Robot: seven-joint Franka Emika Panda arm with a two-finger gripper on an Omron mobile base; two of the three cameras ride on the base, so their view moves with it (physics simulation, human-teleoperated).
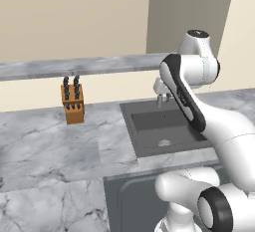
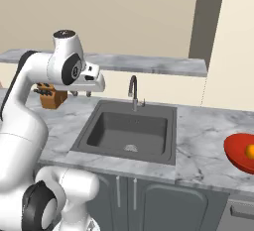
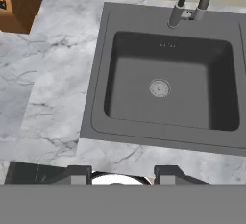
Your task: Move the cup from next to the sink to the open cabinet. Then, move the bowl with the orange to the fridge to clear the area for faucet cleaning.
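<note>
The gripper (image 2: 82, 93) is held high over the sink (image 2: 126, 131), its fingers pointed down and set apart with nothing gripped. The bowl (image 2: 237, 153) is seen at the counter's right end, well apart from the sink, with the orange (image 2: 249, 150) inside. The faucet (image 2: 133, 92) is thereby left unobstructed, judging by position.

The white arm rises, folds at its elbow and reaches forward, hand turned down. The gripper (image 2: 81, 93) points down at six o'clock, fingers parted, holding nothing.
</note>
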